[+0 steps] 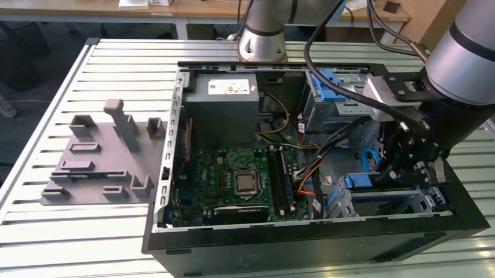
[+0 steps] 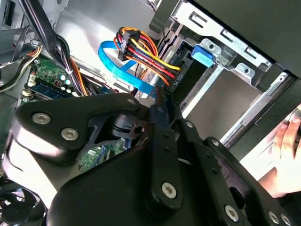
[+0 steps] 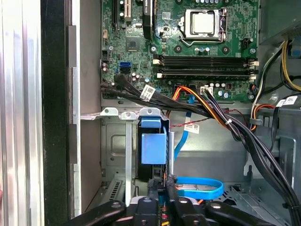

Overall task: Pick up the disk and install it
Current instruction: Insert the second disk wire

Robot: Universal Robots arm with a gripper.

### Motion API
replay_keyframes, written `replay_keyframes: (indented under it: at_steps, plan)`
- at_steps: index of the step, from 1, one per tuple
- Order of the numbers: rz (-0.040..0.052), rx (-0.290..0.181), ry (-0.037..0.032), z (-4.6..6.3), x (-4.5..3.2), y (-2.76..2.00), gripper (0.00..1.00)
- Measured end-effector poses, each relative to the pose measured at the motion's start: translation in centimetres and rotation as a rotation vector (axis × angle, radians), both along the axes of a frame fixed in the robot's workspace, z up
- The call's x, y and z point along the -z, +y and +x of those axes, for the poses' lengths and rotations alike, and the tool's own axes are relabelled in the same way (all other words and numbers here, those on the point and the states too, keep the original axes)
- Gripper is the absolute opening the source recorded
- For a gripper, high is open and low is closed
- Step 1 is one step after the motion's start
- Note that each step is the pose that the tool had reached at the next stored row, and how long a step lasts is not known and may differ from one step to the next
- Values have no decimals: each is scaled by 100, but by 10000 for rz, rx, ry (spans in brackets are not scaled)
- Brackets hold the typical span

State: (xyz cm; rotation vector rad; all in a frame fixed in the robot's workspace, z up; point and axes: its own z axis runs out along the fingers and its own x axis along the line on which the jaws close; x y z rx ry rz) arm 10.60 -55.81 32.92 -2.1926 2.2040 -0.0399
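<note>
First wrist view: the gripper (image 3: 162, 197) stands closed on the disk's (image 3: 153, 150) edge, the disk upright in the metal cage (image 3: 115, 141); beyond lies the motherboard (image 3: 188, 47). The second wrist view adds a hand (image 2: 287, 155)

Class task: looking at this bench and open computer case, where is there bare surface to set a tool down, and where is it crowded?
Bare: slatted table in front of the grey fixture and behind it, toward the arm's base. Crowded: inside the case, where cables cross by the gripper.

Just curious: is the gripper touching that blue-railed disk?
Cannot tell. In the first wrist view the gripper overlaps the disk's near end, hiding any contact or gap.
</note>
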Motion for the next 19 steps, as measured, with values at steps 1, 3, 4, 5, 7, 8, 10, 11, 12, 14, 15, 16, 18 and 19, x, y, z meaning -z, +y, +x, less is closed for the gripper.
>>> replay_keyframes:
  at_steps: [1, 3, 4, 5, 7, 8, 10, 11, 12, 14, 15, 16, 18, 19]
  plan:
    - [-1, 1, 1, 0, 0, 0, 17]
    - [-1, 1, 0, 0, -11, -1, 24]
    - [-1, 1, 1, 0, -20, 0, 24]
    - [-2, 2, 1, -1, -30, 0, 24]
    - [-1, 2, 1, -1, -49, 0, 24]
    - [-1, 2, 1, -1, -58, 0, 24]
    - [-1, 1, 1, -1, -81, 0, 24]
    - [-3, 1, 1, -1, -95, 0, 24]
    - [-6, 1, 1, -1, -109, 0, 24]
    - [-10, 2, 1, -1, -130, 0, 24]
    - [-12, 1, 1, 0, -135, 0, 24]
    - [-12, 1, 1, 0, -139, 0, 24]
    - [-14, 1, 1, -1, -148, 1, 16]
    - [-14, 2, 1, -1, -150, 0, 11]
